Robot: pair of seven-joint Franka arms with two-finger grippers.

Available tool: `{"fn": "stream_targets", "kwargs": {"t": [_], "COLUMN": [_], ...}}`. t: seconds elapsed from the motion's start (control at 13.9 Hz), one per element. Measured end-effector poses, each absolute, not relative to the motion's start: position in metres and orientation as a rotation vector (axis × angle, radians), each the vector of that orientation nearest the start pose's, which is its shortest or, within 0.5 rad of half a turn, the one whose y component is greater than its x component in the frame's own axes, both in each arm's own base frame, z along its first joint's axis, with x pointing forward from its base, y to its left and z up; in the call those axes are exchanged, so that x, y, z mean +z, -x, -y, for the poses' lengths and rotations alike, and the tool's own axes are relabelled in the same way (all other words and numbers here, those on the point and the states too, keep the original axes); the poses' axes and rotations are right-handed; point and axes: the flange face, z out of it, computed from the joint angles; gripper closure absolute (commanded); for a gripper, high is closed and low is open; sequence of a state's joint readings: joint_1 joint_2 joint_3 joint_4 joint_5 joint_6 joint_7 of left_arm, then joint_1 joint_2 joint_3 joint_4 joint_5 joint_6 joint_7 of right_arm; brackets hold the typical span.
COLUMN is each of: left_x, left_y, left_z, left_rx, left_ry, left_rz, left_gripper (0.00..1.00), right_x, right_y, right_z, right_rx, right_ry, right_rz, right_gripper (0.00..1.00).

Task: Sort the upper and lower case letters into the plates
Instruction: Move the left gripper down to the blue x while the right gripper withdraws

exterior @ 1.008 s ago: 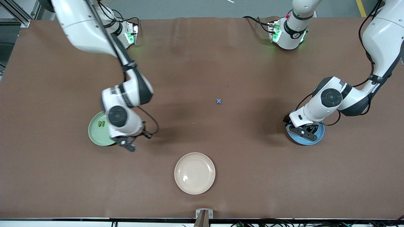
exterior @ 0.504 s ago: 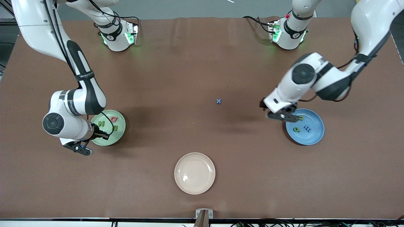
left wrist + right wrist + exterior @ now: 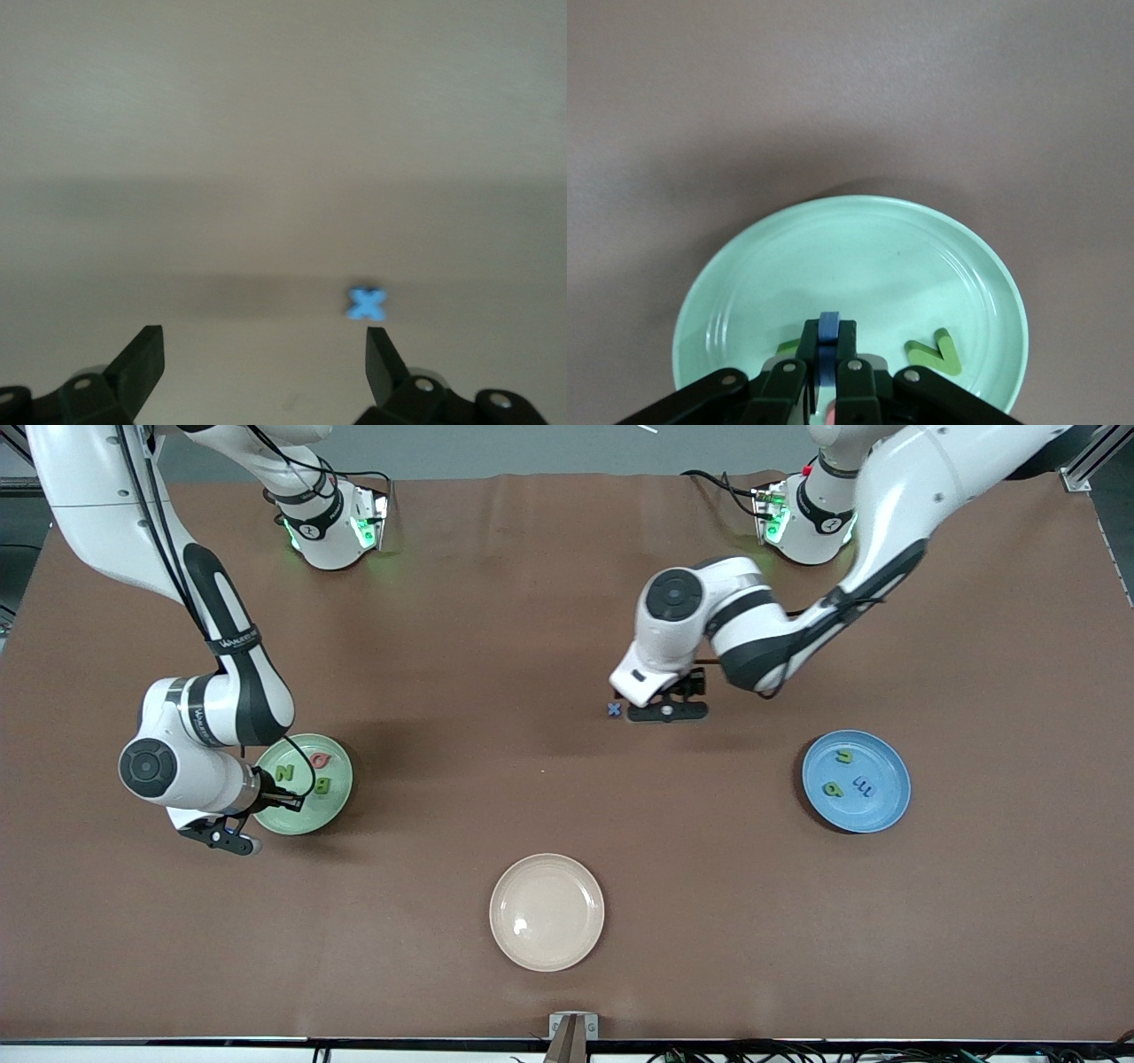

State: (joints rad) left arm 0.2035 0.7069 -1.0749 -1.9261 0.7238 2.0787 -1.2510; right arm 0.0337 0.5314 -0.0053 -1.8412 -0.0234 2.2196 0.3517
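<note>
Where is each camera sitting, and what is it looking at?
Front view: high across the table, facing both arms; shows the green plate, blue plate, beige plate.
Left wrist view: on the left arm, looking down at the blue x; open left gripper shows.
Right wrist view: on the right arm, over the green plate; right gripper pinches a blue piece.
Shared: front also shows the x.
</note>
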Motion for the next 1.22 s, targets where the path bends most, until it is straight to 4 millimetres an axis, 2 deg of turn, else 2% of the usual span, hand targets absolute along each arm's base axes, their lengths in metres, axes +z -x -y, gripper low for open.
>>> {"fn": "stream_targets", "kwargs": {"t": [0.07, 0.14, 0.29, 0.36, 0.65, 0.86, 1.22], "left_x": [0.265, 0.259, 0.251, 0.246, 0.219, 0.201, 0.194], "left_y": [-0.438, -0.437, -0.438, -0.441, -0.446, -0.443, -0.442], "left_z": [0.432, 0.447, 0.464, 0.466, 0.458, 0.451, 0.446], "left_rx": [0.084, 0.080, 0.060, 0.058, 0.107, 0.125, 0.134], "left_ry": [3.065, 3.059, 3.081, 3.098, 3.115, 3.124, 3.116], "left_rz": [0.073, 0.084, 0.094, 0.101, 0.131, 0.138, 0.142], "left_gripper": [0.00, 0.00, 0.00, 0.01, 0.03, 0.10, 0.20], "right_x": [0.225, 0.225, 0.224, 0.224, 0.224, 0.224, 0.225], "right_y": [-0.627, -0.626, -0.626, -0.626, -0.626, -0.625, -0.626], "right_z": [-0.015, -0.014, -0.012, -0.012, -0.012, -0.013, -0.013], "right_rx": [0.253, 0.261, 0.266, 0.266, 0.267, 0.267, 0.264], "right_ry": [3.146, 3.146, 3.147, 3.147, 3.147, 3.147, 3.147], "right_rz": [-0.478, -0.470, -0.461, -0.459, -0.455, -0.452, -0.452], "right_gripper": [0.38, 0.00, 0.00, 0.00, 0.00, 0.00, 0.00]}}
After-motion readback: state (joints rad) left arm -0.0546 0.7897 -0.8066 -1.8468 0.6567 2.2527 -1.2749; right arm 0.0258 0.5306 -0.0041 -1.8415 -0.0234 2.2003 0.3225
